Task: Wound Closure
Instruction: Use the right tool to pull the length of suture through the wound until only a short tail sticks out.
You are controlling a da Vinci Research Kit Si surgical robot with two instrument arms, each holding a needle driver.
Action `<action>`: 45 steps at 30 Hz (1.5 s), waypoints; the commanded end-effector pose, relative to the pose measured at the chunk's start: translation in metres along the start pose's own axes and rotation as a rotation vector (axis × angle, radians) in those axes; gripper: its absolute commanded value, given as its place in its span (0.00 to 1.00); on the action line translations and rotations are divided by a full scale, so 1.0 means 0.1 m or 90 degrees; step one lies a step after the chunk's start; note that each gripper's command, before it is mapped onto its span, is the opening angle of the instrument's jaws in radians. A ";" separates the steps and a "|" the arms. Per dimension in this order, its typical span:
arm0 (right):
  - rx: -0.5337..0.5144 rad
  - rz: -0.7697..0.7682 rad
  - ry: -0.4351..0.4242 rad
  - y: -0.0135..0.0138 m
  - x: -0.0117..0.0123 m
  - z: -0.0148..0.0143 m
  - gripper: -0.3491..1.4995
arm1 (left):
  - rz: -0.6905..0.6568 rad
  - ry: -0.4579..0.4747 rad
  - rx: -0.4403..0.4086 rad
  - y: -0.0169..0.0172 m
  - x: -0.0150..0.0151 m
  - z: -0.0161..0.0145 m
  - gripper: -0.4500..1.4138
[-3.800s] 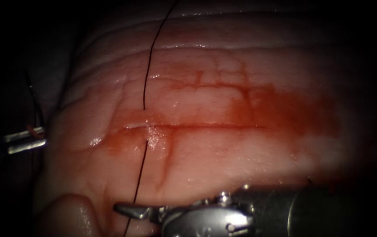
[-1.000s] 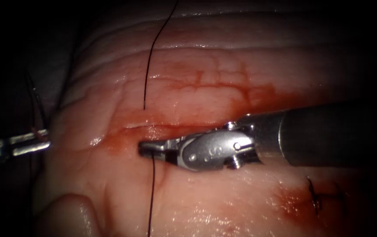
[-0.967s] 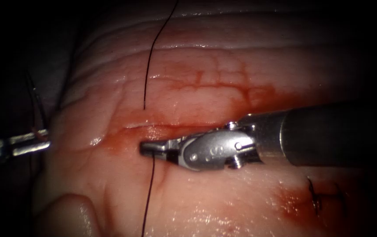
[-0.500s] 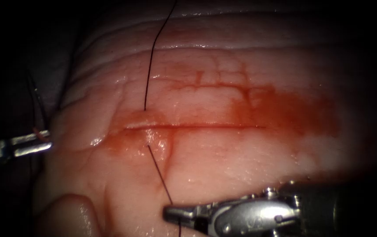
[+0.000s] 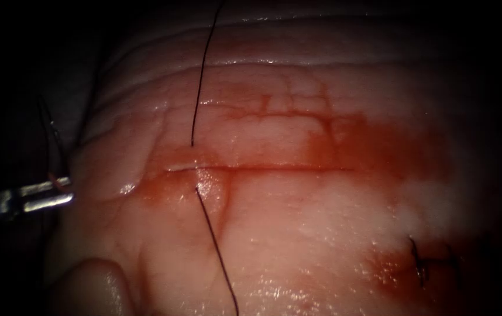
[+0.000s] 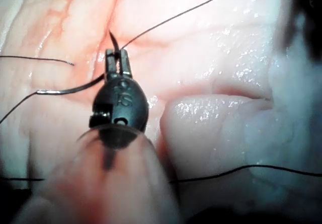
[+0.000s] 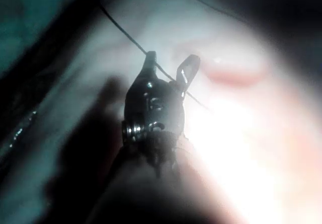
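Pale pink, glistening tissue (image 5: 298,228) crossed by faint red lines in a grid-like pattern, with a darker red line along the cut (image 5: 262,168). Red fluid (image 5: 380,146) spread in an orange-red stain around and right of the cut; thin black thread (image 5: 197,88) and small black stitches (image 5: 432,263). Silver-grey left tool (image 5: 40,196), dark needle (image 6: 68,89), dark metal right tool (image 7: 168,68).

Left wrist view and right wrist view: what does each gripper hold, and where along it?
Left gripper grips the curved needle near its pointed end. Right gripper is open, holding nothing.
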 end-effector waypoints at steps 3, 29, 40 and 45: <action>-0.034 0.008 -0.002 0.056 -0.049 0.020 0.86 | -0.004 0.001 -0.001 0.002 -0.004 0.006 0.00; -0.050 0.041 0.016 0.145 -0.164 0.101 0.35 | -0.007 0.000 -0.003 0.002 -0.006 0.006 0.00; -0.038 0.117 -0.027 0.144 -0.172 0.100 0.00 | -0.007 -0.001 -0.004 0.002 -0.006 0.006 0.00; -0.034 0.113 -0.034 0.120 -0.150 0.079 0.00 | -0.010 -0.001 -0.004 0.003 -0.006 0.006 0.00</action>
